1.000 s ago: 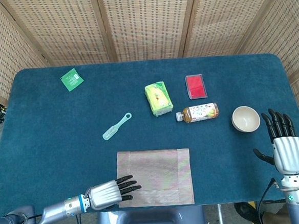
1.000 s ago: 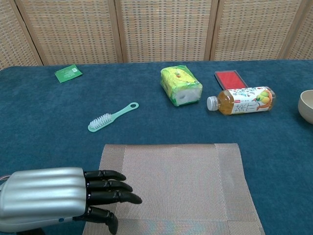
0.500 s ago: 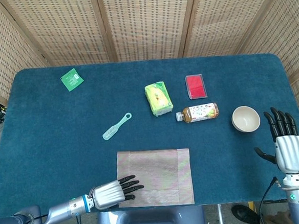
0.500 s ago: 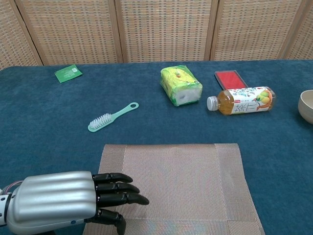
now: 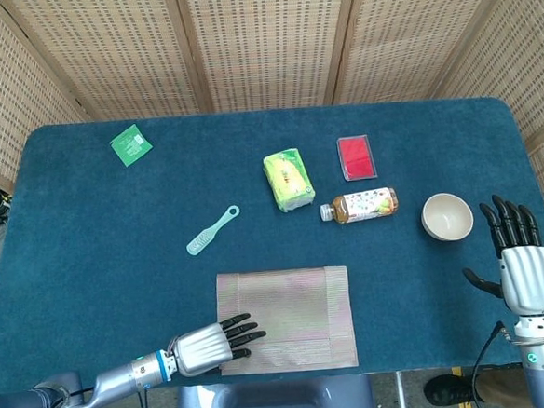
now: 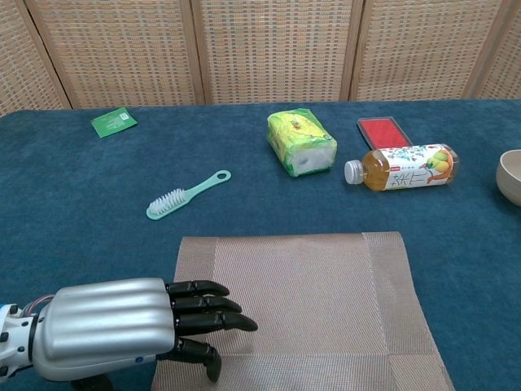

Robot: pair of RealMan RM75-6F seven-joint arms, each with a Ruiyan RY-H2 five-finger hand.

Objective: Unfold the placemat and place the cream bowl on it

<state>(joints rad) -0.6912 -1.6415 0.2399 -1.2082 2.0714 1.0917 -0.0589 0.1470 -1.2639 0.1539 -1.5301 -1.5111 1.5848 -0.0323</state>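
Head view shows the placemat [image 5: 289,318], low in the middle, has slid a little to the right under the flat, spread left hand [image 5: 210,346], while the cream bowl [image 5: 447,216] still waits at right beside the open-fingered, empty right hand [image 5: 522,263].

The placemat [image 5: 287,318] lies flat at the near edge of the table [image 5: 87,236], its right and far parts bare, while the left hand [image 5: 210,345] covers its near left corner. Between the placemat and the cream bowl [image 5: 447,216] near the right edge runs open blue cloth. The right hand [image 5: 521,266] stands just beside the bowl, nothing between them. A bottle [image 5: 360,205], a tissue pack [image 5: 288,179] and a brush [image 5: 212,230] lie beyond the placemat, apart from it.
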